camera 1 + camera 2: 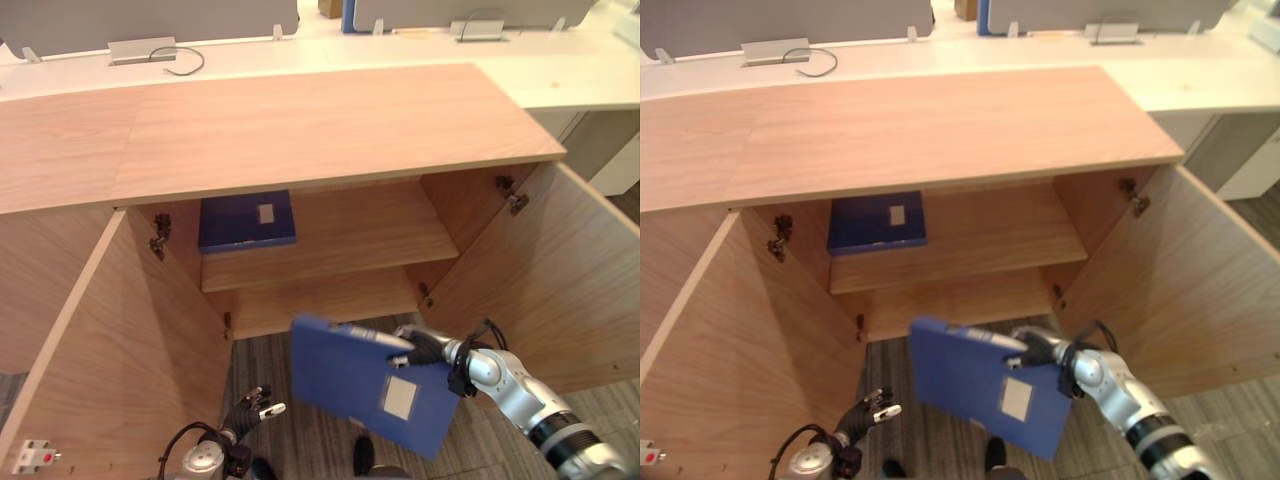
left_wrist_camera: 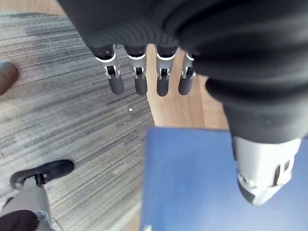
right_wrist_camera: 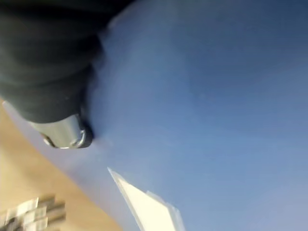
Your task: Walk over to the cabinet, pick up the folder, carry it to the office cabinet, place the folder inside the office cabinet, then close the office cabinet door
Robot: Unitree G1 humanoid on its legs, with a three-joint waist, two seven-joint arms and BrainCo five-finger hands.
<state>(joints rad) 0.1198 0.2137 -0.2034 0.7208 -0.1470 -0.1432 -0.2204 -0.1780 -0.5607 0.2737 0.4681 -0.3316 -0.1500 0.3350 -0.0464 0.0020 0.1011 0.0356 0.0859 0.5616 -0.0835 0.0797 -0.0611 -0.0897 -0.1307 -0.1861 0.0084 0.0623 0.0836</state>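
Left eye view has the right hand (image 1: pixel 420 347) pinching the flat white-labelled blue folder at its upper edge, fingers over the top and thumb on the face. The folder hangs tilted in the air just before the open light-wood office cabinet (image 1: pixel 300 130). It looks light, stiff and smooth, so it may swing or slip from a corner hold; a grip nearer mid-edge should steady it. The left hand (image 1: pixel 252 407) hangs low, fingers straight, empty. Another blue folder (image 1: pixel 247 220) lies on the upper shelf (image 1: pixel 370 235). The left door (image 1: pixel 110 340) and right door (image 1: pixel 560 270) stand wide. Grey striped carpet (image 2: pixel 62 110) lies below and a white desk (image 1: pixel 560 75) stands behind.
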